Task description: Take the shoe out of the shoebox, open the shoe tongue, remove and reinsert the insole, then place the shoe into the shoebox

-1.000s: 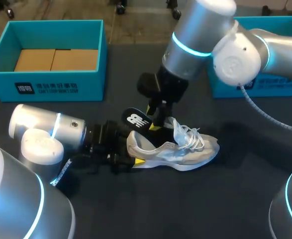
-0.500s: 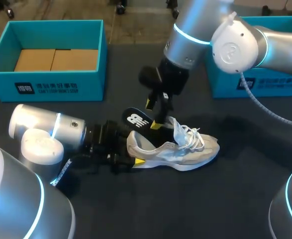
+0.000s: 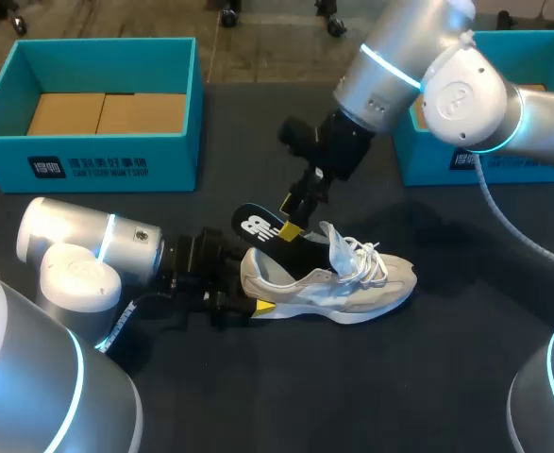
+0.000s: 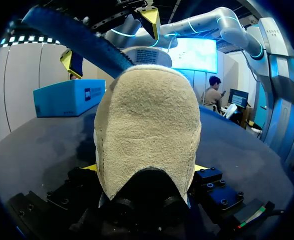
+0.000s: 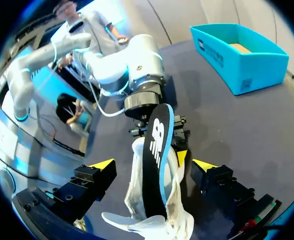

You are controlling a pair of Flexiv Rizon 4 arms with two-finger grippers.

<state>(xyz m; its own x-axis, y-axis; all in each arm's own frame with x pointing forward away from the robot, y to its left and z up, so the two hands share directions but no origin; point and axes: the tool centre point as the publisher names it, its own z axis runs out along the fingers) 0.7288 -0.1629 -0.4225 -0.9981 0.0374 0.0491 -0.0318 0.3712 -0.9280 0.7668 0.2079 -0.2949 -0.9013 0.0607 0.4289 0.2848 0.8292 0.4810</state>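
A grey-white shoe (image 3: 338,283) lies on its sole on the dark table, toe pointing right. My left gripper (image 3: 243,286) is shut on its heel; in the left wrist view the suede heel (image 4: 147,130) fills the gap between the left gripper's (image 4: 144,170) fingers. A black insole (image 3: 258,227) with a white logo sticks up out of the heel opening. My right gripper (image 3: 288,217) hangs open just above it. In the right wrist view the insole (image 5: 157,150) rises between the right gripper's (image 5: 153,165) spread fingers, apart from both.
A teal box (image 3: 88,165) with a cardboard bottom stands at the back left. A second teal box (image 3: 531,168) stands at the back right, partly behind my right arm. Bare dark tabletop lies in front of the shoe.
My right gripper has opened, let go of the insole and tilted, staying just above it. The insole, shoe and left gripper stay as they were.
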